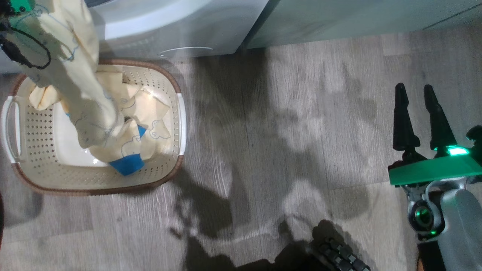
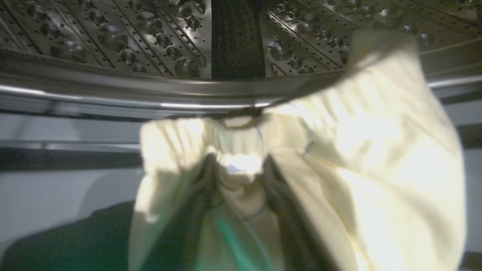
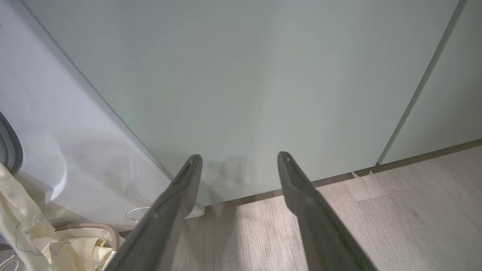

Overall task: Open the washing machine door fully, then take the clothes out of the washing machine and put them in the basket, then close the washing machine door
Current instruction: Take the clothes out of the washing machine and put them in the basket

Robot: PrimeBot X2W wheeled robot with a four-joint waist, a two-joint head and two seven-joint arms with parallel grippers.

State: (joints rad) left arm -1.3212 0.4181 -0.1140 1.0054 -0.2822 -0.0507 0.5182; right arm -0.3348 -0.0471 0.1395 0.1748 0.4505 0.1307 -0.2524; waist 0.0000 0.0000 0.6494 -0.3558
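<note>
Most of the clothes (image 1: 147, 113) lie in or drape into the basket (image 1: 34, 131) beside the washing machine (image 1: 169, 26), one garment hung over the left pincer (image 2: 241, 169), its grip hidden by cloth, the right pincer (image 1: 418, 113) open and empty, so closing the door likely remains.

head: down, basket (image 1: 90, 191) | left: close, drum (image 2: 113, 34) | right: cabinet (image 3: 244, 82), basket

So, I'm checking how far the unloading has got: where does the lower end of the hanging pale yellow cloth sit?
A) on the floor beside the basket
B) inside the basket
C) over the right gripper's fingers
B: in the head view the clothes hang down into the basket, their lower end lying within its rim.
</note>
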